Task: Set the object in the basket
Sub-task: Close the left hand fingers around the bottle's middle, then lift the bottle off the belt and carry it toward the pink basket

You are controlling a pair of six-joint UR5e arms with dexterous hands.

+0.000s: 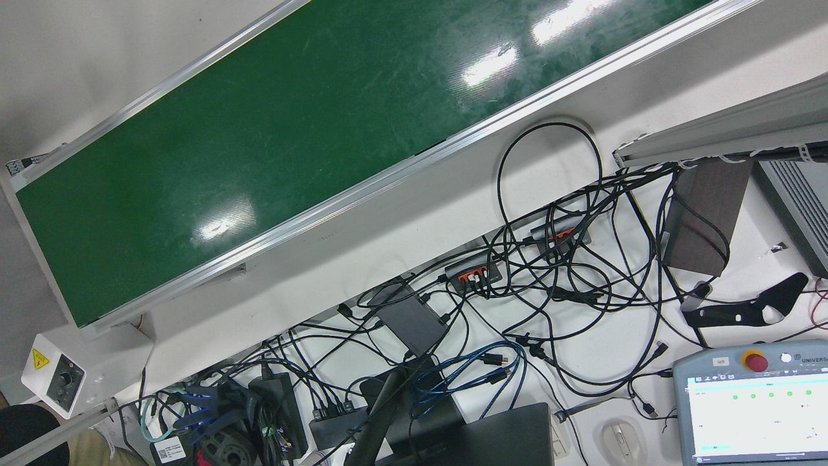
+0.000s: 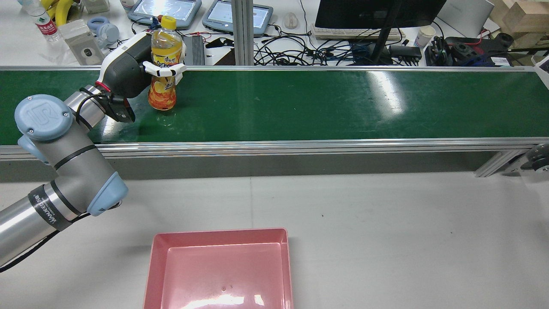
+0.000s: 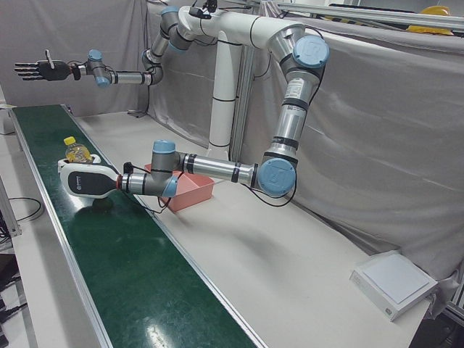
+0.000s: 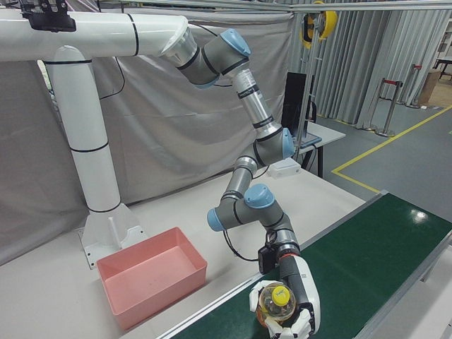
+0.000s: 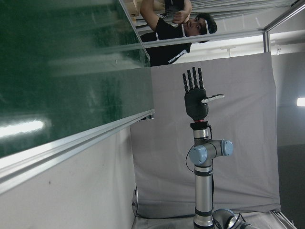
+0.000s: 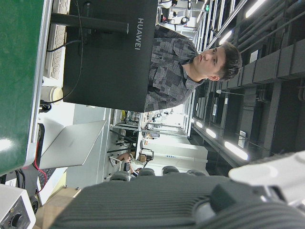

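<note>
An orange drink bottle (image 2: 162, 92) with a yellow cap stands upright at the far left of the green conveyor belt (image 2: 300, 103). My left hand (image 2: 128, 73) is shut on it, white fingers (image 2: 165, 70) wrapped round its middle. The left-front view shows the left hand (image 3: 87, 179) and bottle (image 3: 76, 151), as does the right-front view: hand (image 4: 300, 296), bottle (image 4: 274, 300). Whether the base touches the belt I cannot tell. The pink basket (image 2: 218, 234) lies on the grey table near the front edge. My right hand (image 3: 36, 70) is open and raised high, fingers spread; the left hand view also shows this hand (image 5: 196, 98).
Beyond the belt is a desk with cables (image 1: 550, 285), a monitor (image 2: 377, 13) and teach pendants (image 2: 167, 8). The white pedestal (image 4: 92, 176) rises behind the basket (image 4: 162, 296). A white box (image 3: 395, 283) sits at the table corner. People appear in both hand views.
</note>
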